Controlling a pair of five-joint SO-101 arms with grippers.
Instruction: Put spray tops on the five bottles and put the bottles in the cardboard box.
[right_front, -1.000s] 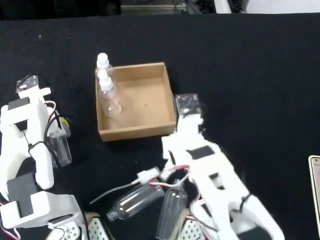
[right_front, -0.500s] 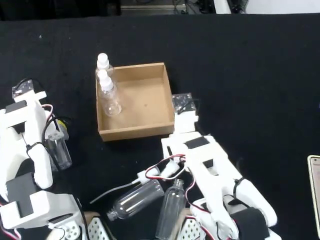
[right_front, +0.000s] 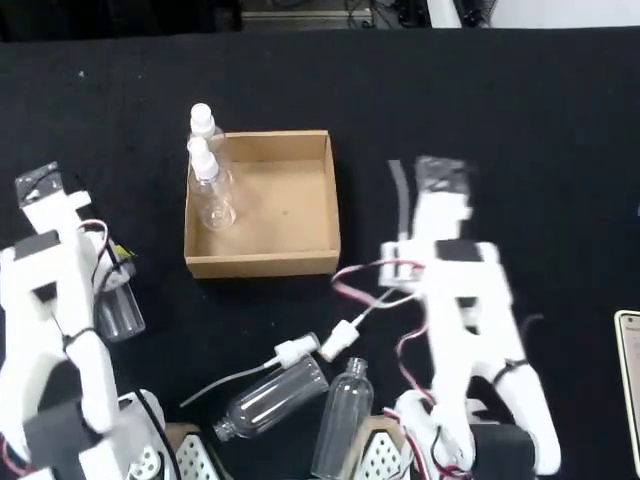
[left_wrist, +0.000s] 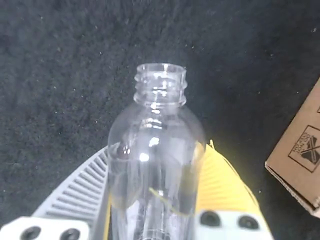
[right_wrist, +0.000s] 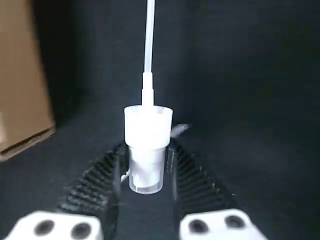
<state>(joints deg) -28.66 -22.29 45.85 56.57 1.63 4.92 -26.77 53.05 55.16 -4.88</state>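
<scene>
Two grips | left hand (left_wrist: 157, 152) clamps bare bottle (left_wrist: 157, 125) mid-body: looks light, slick, squashy | right hand (right_wrist: 147, 157) pinches spray top (right_wrist: 148, 127) by head; dip tube (right_wrist: 149, 40) likely flimsy

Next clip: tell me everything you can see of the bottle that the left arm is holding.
The bottle is clear plastic and looks empty, with rounded shoulders and an open threaded neck: no spray top on it yet. The left gripper is shut on its body, a grey ribbed finger on one side and a yellow one on the other. The neck points away from the gripper, over the black table. It is apart from the cardboard box.
</scene>
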